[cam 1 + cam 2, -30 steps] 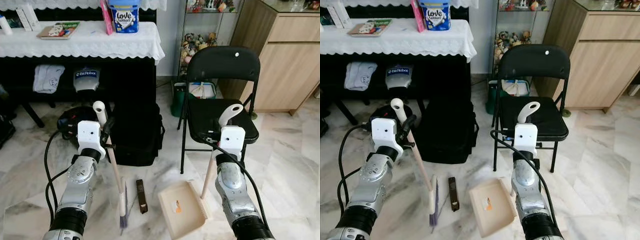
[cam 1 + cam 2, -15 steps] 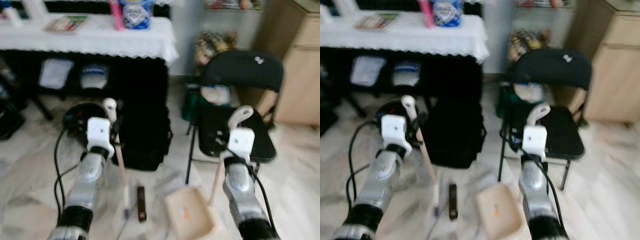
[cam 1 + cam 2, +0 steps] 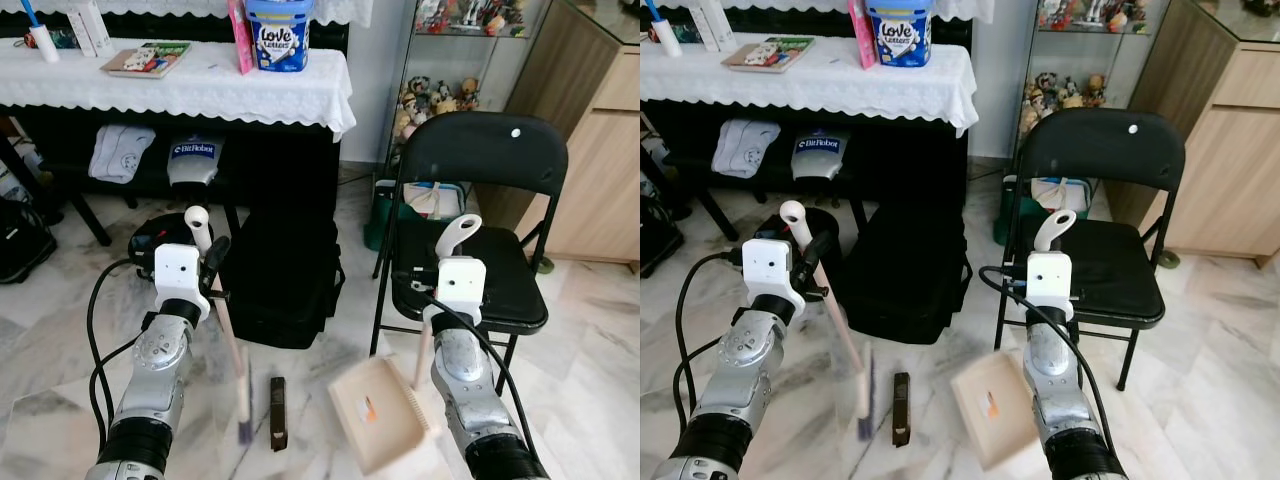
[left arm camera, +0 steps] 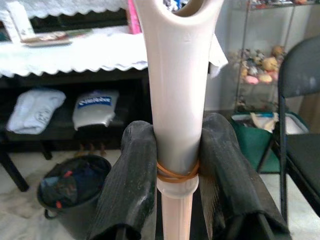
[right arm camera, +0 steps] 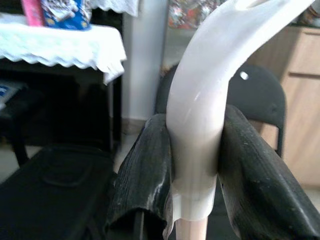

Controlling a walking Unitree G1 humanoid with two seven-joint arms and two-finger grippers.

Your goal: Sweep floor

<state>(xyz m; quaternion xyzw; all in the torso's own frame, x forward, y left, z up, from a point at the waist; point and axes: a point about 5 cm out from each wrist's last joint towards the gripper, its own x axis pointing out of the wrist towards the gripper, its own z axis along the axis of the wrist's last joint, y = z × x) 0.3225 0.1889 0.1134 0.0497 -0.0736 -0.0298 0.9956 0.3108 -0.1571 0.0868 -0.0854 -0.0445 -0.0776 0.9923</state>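
As both arms reach forward and down over the marble floor (image 3: 60, 400), we see each one raised at the forearm with its wrist uppermost. Our left gripper (image 4: 172, 165) is pinched on the white handle of the broom (image 3: 228, 335), its two black fingers (image 4: 131, 175) pressed against either side just above a rubber band. From that grip the broom's long axis slopes down and slightly toward the robot's right, ending in blurred bristles at the floor, just beside a dark brown bar (image 3: 277, 411) that lies flat there. Our right gripper (image 5: 192, 175) is likewise clamped on the curved white handle of the dustpan (image 3: 378, 414), whose shaft drops steeply from the grip. We find the beige pan below and between the two arms, its open mouth turned toward the bar and broom, with a small orange scrap inside; we cannot tell whether it touches the floor. Beyond the grippers stand a black bag (image 3: 278, 275) and a black folding chair (image 3: 470, 170).
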